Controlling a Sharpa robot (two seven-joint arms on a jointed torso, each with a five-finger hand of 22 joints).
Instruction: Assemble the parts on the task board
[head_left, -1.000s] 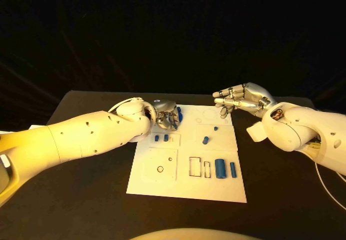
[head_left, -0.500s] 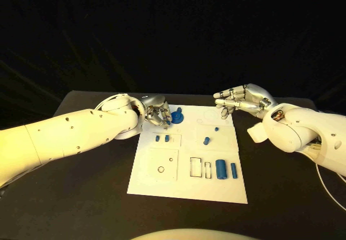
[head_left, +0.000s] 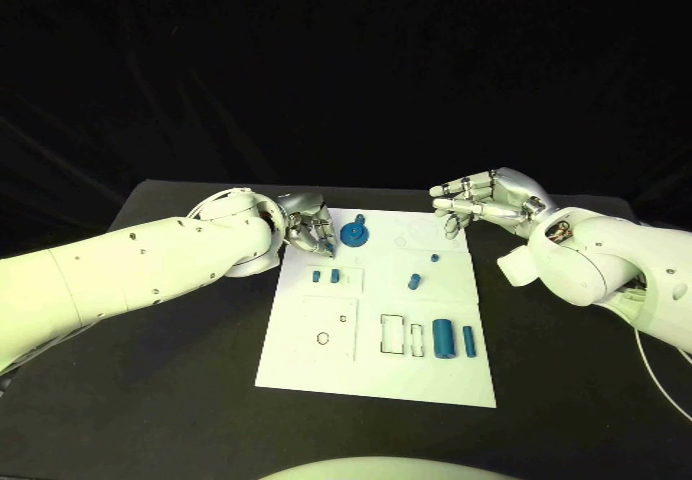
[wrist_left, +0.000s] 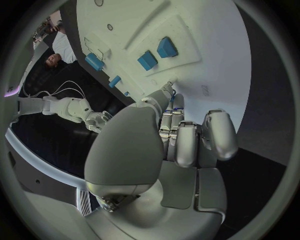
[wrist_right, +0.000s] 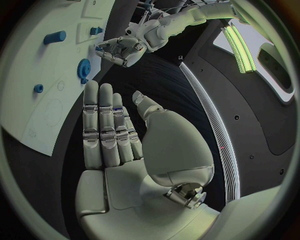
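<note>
Left hand (head_left: 309, 233): hovering beside round blue part (head_left: 356, 235), fingers curled in, holding a small blue part.
Right hand (head_left: 483, 203): hanging over task board (head_left: 378, 370) corner, fingers loosely spread, empty.

Probably a robotics lab, black-draped backdrop (head_left: 346, 90), black table (head_left: 159, 400), white task board (head_left: 378, 370)

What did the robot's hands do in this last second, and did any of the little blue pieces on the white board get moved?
The left hand shifted a little left, still over the board's left far corner, uncovering the round blue part it had been over; that part now sits on the board beside the fingers, and whether they touch it cannot be told. The right hand stayed hovering, open, at the far right corner. Apart from the small one in the left hand, the other blue parts kept their places.
</note>
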